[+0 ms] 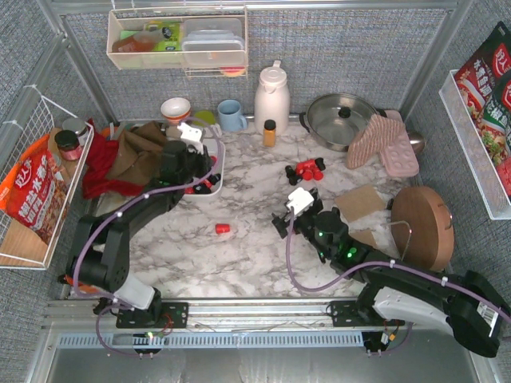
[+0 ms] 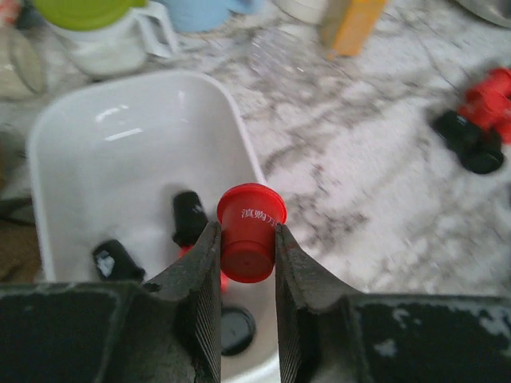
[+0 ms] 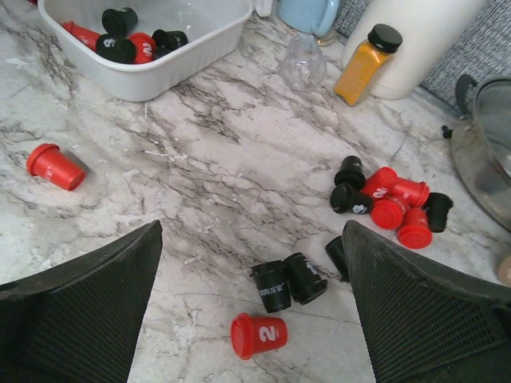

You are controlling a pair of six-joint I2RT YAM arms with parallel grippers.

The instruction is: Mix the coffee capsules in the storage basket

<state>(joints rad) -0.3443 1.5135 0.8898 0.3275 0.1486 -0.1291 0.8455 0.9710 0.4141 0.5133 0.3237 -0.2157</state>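
My left gripper [image 2: 247, 231] is shut on a red coffee capsule [image 2: 249, 243], held above the near right corner of the white storage basket [image 2: 120, 120]. Black capsules [image 2: 189, 215] lie in the basket. From above, the left gripper [image 1: 197, 177] hangs over the basket [image 1: 221, 159]. My right gripper [image 3: 252, 227] is wide open and empty above two black capsules [image 3: 287, 283] and a red one marked 2 [image 3: 258, 335] on the marble. A mixed red and black pile [image 1: 306, 169] lies farther back. One red capsule [image 1: 222, 228] lies alone between the arms.
An amber bottle [image 1: 270, 132], white jug [image 1: 271, 100], blue mug [image 1: 231, 116] and steel pot [image 1: 342, 120] line the back. An oven mitt [image 1: 383, 144] and round wooden board [image 1: 421, 227] lie right. Cloths [image 1: 120, 159] and a wire rack [image 1: 40, 175] are left.
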